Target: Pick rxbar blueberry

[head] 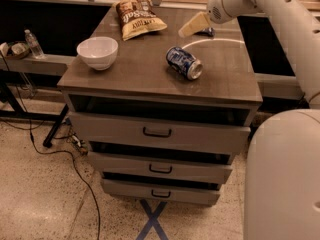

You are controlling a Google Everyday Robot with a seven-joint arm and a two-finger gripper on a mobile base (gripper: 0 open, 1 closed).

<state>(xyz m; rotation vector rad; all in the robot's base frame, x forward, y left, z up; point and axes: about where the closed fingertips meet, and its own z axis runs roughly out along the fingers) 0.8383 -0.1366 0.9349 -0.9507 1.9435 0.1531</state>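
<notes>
The rxbar blueberry (208,32) is a small dark blue piece lying flat near the back right of the brown cabinet top (135,76). Most of it is hidden behind my gripper. My gripper (192,26), cream coloured, hangs from the white arm (272,9) that comes in from the upper right. It points down and left, with its tip just left of the bar and well above the top. It does not touch the bar.
A blue-and-white can (184,62) lies on its side in the middle of the top. A brown-and-cream chip bag (139,16) lies at the back and a white bowl (97,51) at the left. Three drawers (157,132) are below. My white base (282,179) fills the lower right.
</notes>
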